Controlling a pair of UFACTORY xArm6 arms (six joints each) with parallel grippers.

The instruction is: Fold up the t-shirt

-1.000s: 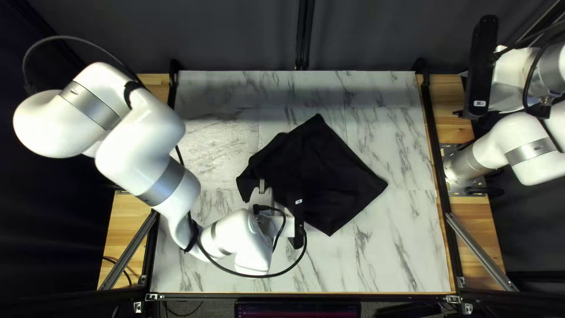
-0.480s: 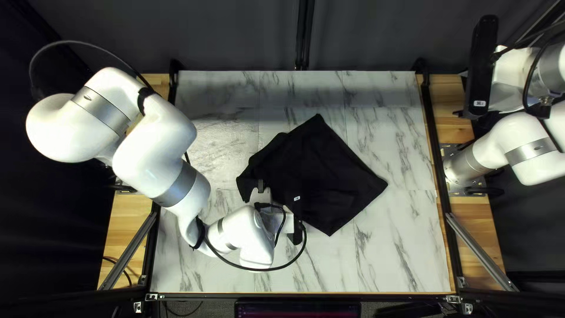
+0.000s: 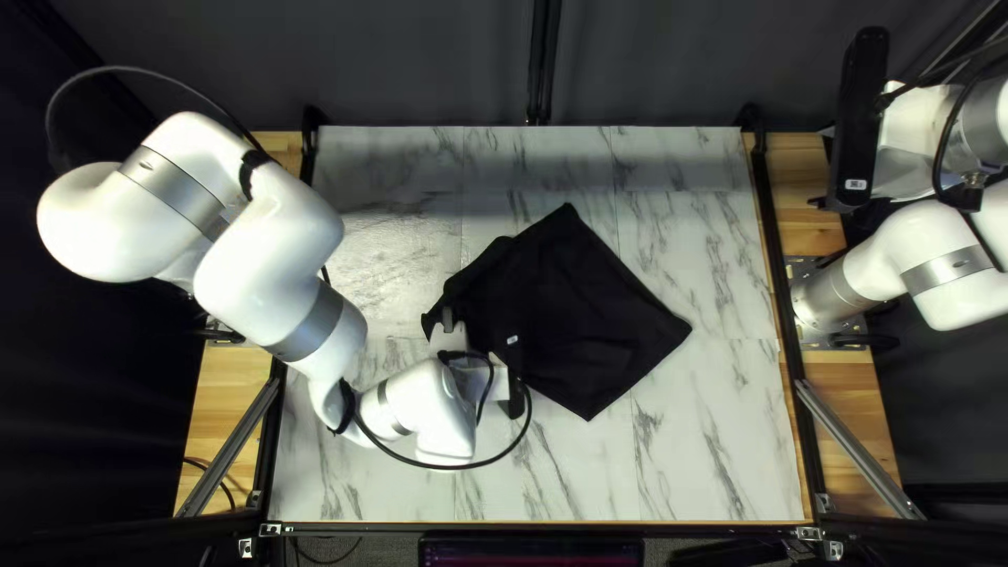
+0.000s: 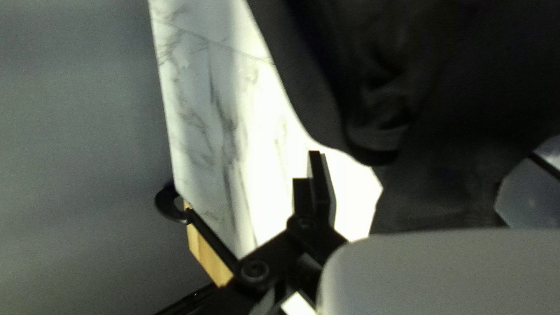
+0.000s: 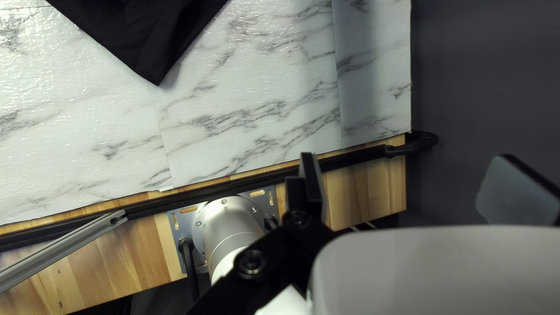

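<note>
Two grippers: both wide open, each with its fingers well apart and holding nothing.
Left gripper: left of centre in the top left view, above the shirt's left end; whether it touches cloth I cannot tell.
Right gripper: upper right of the top left view, beyond the table's right edge, well apart from the shirt.
Shirt: black, middle of the top left view, lying angled, with corners toward top, right and bottom and an uneven left end; creases show in the left wrist view.
Left arm: bends from the upper left down to the lower middle.
Cable: black, looping below the left arm's wrist.
Right arm: along the right edge.
Table: white with grey veins, wooden strips at both sides.
Curtain: dark, across the top.
</note>
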